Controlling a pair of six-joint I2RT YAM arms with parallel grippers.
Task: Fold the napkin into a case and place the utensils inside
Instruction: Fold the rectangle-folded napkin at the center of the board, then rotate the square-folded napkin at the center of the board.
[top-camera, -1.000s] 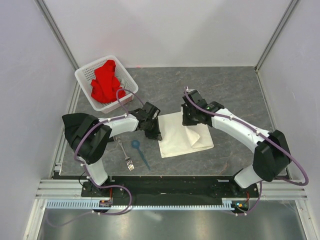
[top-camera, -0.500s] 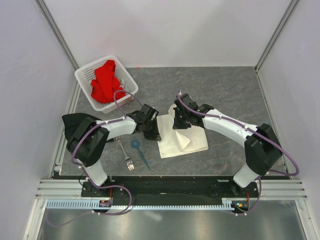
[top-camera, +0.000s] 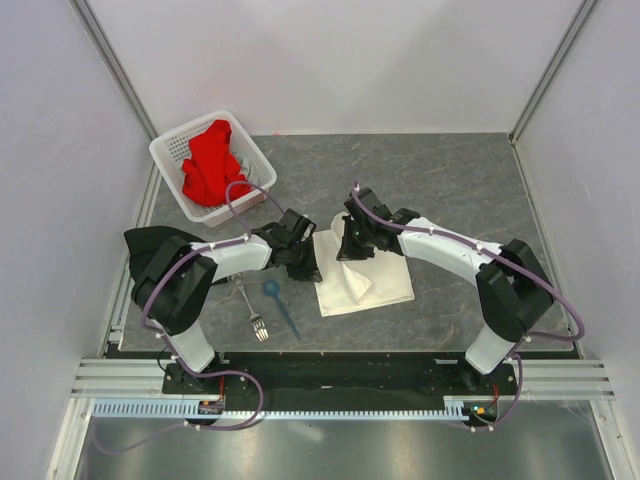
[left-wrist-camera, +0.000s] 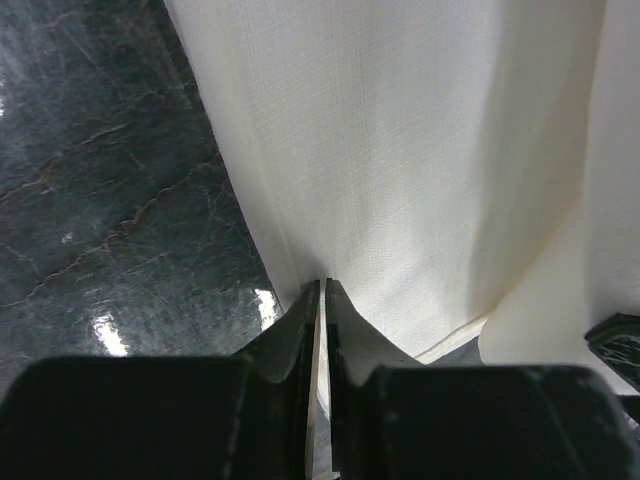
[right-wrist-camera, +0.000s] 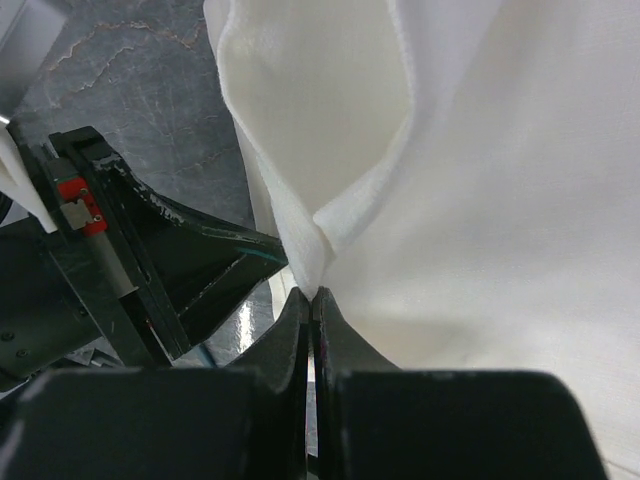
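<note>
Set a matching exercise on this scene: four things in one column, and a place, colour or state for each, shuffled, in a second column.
Things
1 napkin
2 red cloth
3 fork
4 spoon

Place, colour or state
A in the basket
B blue, right of the fork
C pinched by the left gripper and the right gripper
D silver, left of the spoon

Pairs: 1-C, 2-A, 3-D, 4-B
</note>
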